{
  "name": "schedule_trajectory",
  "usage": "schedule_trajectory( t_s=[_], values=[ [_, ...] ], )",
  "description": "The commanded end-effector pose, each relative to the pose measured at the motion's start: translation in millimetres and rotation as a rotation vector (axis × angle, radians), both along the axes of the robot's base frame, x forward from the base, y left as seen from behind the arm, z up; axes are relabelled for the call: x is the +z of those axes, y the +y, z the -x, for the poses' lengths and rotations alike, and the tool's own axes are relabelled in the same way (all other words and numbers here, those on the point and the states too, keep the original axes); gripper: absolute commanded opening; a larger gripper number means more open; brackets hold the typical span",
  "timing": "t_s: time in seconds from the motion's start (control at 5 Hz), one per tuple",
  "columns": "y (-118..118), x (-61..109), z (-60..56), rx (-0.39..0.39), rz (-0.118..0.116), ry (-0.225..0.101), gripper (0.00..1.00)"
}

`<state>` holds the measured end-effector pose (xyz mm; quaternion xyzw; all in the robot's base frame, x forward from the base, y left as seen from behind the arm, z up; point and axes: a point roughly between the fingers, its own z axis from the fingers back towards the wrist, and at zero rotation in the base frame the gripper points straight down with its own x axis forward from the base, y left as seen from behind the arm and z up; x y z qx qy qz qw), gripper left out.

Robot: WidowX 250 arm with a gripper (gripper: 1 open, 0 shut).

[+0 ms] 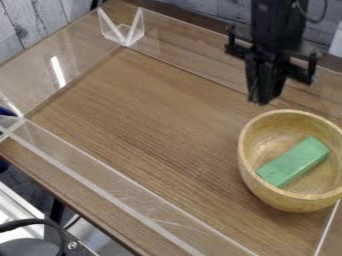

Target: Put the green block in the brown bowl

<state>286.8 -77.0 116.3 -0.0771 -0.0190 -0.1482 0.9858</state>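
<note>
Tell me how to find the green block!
Look at the wooden table, near its right edge, where a big round brown bowl sits. The green block lies inside it, a bright green bar, the only green thing there.

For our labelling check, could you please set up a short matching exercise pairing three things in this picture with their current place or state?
Things:
1. green block
2. brown bowl
3. tool

Places or states:
A. shut, empty, above the table behind the bowl
B. lying inside the bowl
C. standing on the wooden table at the right

Pairs: 1-B, 2-C, 3-A
</note>
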Motion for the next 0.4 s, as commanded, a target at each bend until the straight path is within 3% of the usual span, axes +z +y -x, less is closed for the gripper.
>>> schedule_trajectory(
  t_s=[0.0, 0.2],
  values=[
    [-4.1, -8.3, -1.2, -0.014, 0.014, -0.006, 0.0],
    [-4.4, -22.9, 1.2, -0.017, 0.013, 0.011, 0.0]
  ],
)
